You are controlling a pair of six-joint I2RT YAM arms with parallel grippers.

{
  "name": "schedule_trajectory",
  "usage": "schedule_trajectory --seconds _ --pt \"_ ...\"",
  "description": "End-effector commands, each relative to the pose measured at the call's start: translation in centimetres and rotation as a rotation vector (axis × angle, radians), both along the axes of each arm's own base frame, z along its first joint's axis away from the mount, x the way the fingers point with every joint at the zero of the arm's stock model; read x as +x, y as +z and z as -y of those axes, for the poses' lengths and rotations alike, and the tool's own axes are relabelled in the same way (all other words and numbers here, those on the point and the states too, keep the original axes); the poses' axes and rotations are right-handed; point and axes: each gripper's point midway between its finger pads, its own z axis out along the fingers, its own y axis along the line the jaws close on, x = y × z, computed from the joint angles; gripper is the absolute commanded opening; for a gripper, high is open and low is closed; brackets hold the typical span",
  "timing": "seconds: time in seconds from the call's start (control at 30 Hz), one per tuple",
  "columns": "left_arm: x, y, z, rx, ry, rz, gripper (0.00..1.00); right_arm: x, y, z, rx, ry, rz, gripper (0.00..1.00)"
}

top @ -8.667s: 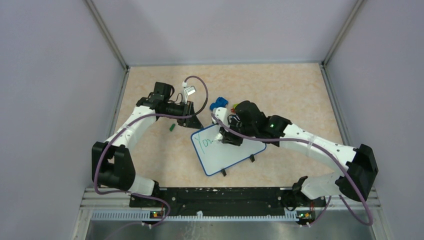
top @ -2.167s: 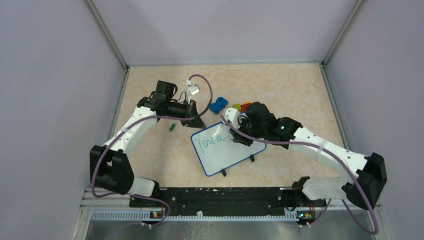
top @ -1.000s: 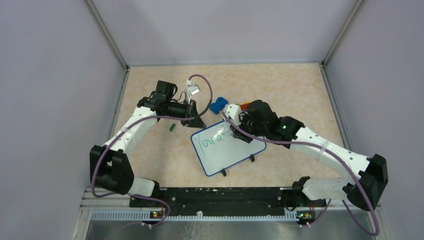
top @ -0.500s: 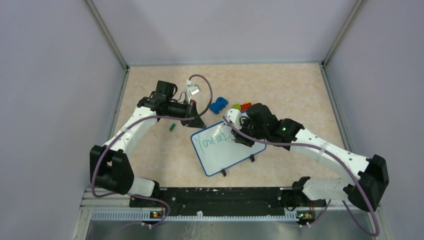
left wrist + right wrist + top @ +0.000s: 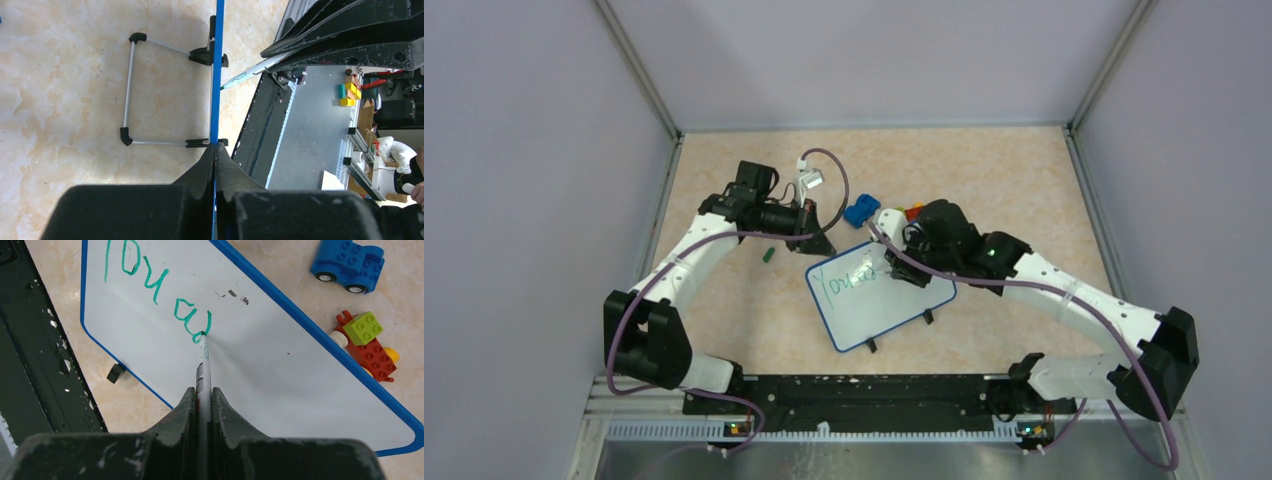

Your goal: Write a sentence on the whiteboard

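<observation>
Whiteboard [image 5: 879,310] sits mid-table [image 5: 984,190]. Top view hides both grips. Left wrist only: left fingers [image 5: 202,167] pinched on its blue rim, board edge-on. Right wrist only: right fingers [image 5: 186,410] narrow, clamping marker [image 5: 202,367], tip on green sentence [image 5: 150,285], last letters unclear. Beyond: blue car [image 5: 347,262], brick toy [image 5: 367,340].

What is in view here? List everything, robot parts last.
whiteboard: one, white with blue rim, middle of the table
writing: one line, green, on the board's left part
marker: one, white with green tip, tip on the board
toy car: one, blue, beyond the board
brick toy: one, red, green and yellow, beside the car
small piece: one, green, left of the board
table: one, beige
left hand: black, shut on the board's rim
right hand: black, shut on the marker
</observation>
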Motion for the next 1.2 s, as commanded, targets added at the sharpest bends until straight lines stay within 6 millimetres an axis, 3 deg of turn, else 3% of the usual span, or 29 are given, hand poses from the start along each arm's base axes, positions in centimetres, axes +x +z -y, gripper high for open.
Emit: schedule_trajectory --seconds 0.0,0.27,0.7,0.97,1.17 --pt "-0.3 -0.5 0.2 -0.003 -0.012 -0.014 0.00 2.8 3.2 -0.1 0.055 -0.077 0.096 0.00" --pt "-0.1 -0.6 0.2 0.000 -0.008 -0.018 0.00 3.3 3.4 0.8 0.050 -0.108 0.105 0.00" --pt "-0.2 -0.5 0.2 -0.001 -0.006 -0.018 0.00 2.6 3.9 1.2 0.064 -0.101 0.090 0.00" --pt "-0.2 -0.4 0.2 -0.003 -0.007 -0.013 0.00 -0.1 3.6 0.9 0.077 0.032 0.039 0.00" --pt "-0.2 -0.4 0.3 -0.005 -0.009 -0.013 0.00 0.5 2.9 1.2 0.063 -0.003 0.053 0.00"
